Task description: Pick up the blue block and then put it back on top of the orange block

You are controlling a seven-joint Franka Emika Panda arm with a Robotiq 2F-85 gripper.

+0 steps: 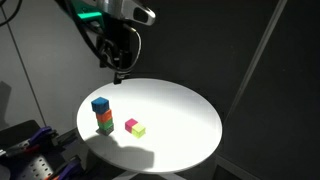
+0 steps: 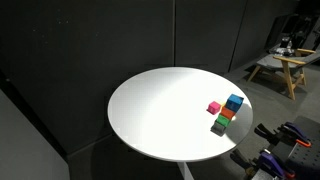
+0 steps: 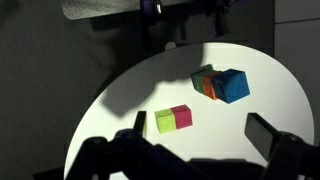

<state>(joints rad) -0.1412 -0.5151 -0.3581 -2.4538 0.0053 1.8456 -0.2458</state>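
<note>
The blue block sits on top of the orange block, which rests on a green block, forming a stack near the table edge. The stack shows in both exterior views, with blue over orange. In the wrist view the blue block and orange block lie at the upper right. My gripper hangs high above the table, apart from the stack. In the wrist view it is open and empty.
A pink cube and a yellow-green cube lie side by side, touching, on the round white table beside the stack. They also show in the wrist view, pink and yellow-green. Dark walls surround the table.
</note>
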